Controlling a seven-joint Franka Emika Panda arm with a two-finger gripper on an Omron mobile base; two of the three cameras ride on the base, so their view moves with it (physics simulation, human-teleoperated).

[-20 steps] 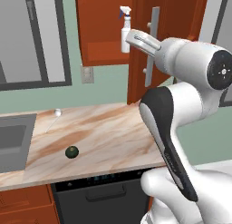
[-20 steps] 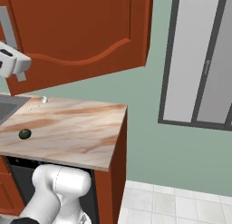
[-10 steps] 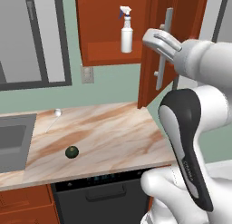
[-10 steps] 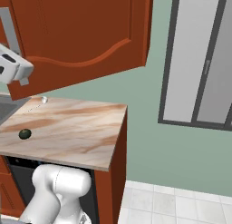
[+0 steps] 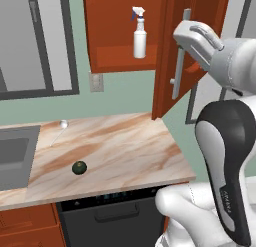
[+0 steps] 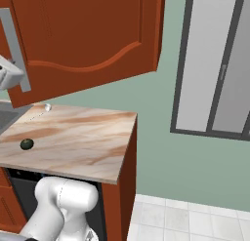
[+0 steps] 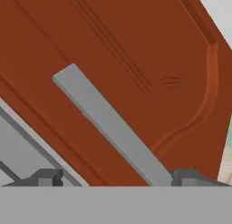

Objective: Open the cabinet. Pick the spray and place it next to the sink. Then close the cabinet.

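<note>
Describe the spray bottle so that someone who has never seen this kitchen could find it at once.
Look up at the red-brown wall cabinet above the marble counter, its door swung open. On its shelf stands the spray, upright and alone. It is white with a blue trigger, unlike the dark green ball down on the counter.

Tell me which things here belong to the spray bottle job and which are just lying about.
Belong to the job:
cabinet, its door swung open by the handle
spray standing on the cabinet shelf
sink at the counter's left end
gripper, jaws open at the handle

Lying about:
dark green ball on the counter
wall outlet
</note>
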